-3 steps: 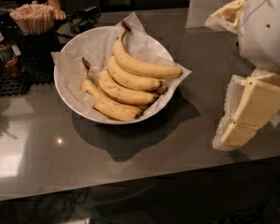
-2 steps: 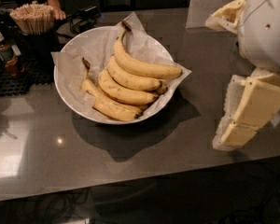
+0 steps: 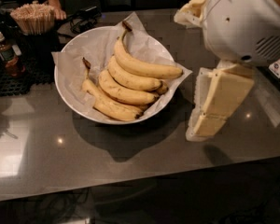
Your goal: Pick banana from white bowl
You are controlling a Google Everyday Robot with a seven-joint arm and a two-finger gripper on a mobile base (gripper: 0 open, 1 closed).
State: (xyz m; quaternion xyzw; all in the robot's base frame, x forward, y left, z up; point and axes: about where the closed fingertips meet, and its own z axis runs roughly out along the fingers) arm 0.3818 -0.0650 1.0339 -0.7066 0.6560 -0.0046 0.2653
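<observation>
The white bowl (image 3: 64,94) lined with crinkled white paper stands on the grey counter, left of centre. Several yellow bananas lie in it. The banana (image 3: 141,66) is the topmost, longest and most curved one; its long stem with a dark tip points to the bowl's far rim. My gripper (image 3: 208,124), cream-coloured under the white arm housing, hangs to the right of the bowl well above the counter, apart from the bowl and holding nothing that I can see.
A holder of wooden sticks (image 3: 35,17) and a brown sauce bottle (image 3: 7,55) stand on a black mat at the far left. A person's hand (image 3: 57,10) rests behind them. The counter's front edge runs along the bottom.
</observation>
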